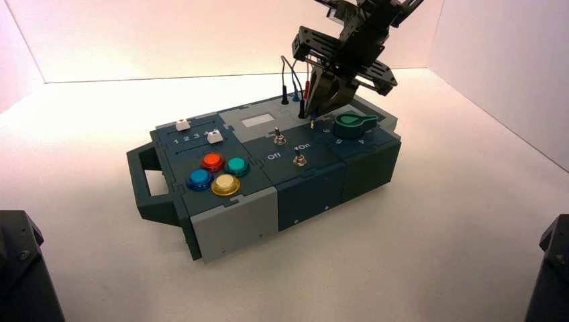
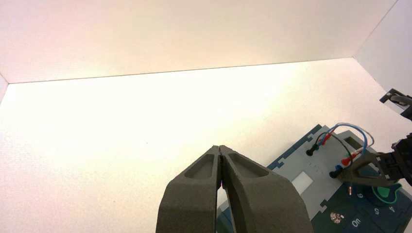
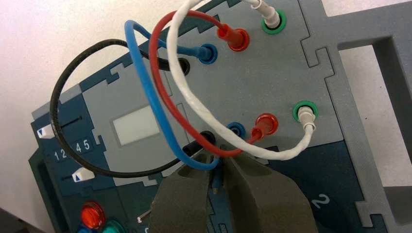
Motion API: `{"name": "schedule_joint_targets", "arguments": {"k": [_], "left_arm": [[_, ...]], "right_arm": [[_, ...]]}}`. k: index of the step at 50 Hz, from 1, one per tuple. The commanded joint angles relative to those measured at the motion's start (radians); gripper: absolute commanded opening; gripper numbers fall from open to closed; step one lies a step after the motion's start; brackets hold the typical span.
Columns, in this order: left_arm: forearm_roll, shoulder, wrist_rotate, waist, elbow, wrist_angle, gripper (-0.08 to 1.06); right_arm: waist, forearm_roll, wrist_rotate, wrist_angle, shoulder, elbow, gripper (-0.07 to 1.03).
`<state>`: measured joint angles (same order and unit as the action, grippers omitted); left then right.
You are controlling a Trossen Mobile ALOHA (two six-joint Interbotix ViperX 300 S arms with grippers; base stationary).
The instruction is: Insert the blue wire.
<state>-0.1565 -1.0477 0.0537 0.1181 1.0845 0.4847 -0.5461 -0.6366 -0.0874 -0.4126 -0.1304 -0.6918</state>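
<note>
The blue wire (image 3: 145, 92) loops up from one blue plug (image 3: 206, 52) seated in the far row of sockets on the box's grey panel (image 3: 272, 77). Its other plug (image 3: 217, 175) stands between the fingers of my right gripper (image 3: 219, 158), which is shut on it, metal pin showing below. An empty blue socket (image 3: 236, 129) lies just beyond the fingertips, between the black and red plugs of the near row. In the high view the right gripper (image 1: 321, 111) hangs over the box's back right, beside the green knob (image 1: 352, 122). My left gripper (image 2: 220, 149) is shut, empty, away from the box.
Black (image 3: 58, 111), red (image 3: 160, 87) and white (image 3: 194, 97) leads arch over the same panel, crowding the blue socket. Two toggle switches (image 1: 278, 137) stand mid-box. Coloured buttons (image 1: 212, 161) and white sliders (image 1: 182, 125) sit on the left part. White walls enclose the table.
</note>
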Motion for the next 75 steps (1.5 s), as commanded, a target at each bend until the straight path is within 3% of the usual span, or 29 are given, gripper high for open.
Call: {"name": "schedule_joint_targets", "arguments": {"k": [1, 18, 42, 75], "left_arm": [[0.000, 0.011, 0.003, 0.006, -0.014, -0.011, -0.03], [0.000, 0.011, 0.003, 0.006, -0.014, -0.011, -0.03], [-0.002, 0.011, 0.002, 0.006, -0.012, -0.012, -0.03], [-0.003, 0.009, 0.002, 0.006, -0.011, -0.015, -0.03]], "right_arm": [[0.003, 0.023, -0.006, 0.021, 0.029, 0.017, -0.02], [-0.009, 0.067, -0.006, 0.118, 0.101, -0.026, -0.02], [-0.106, 0.152, -0.006, 0.308, 0.107, -0.078, -0.02], [-0.087, 0.218, -0.002, 0.318, 0.118, -0.069, -0.02]]}}
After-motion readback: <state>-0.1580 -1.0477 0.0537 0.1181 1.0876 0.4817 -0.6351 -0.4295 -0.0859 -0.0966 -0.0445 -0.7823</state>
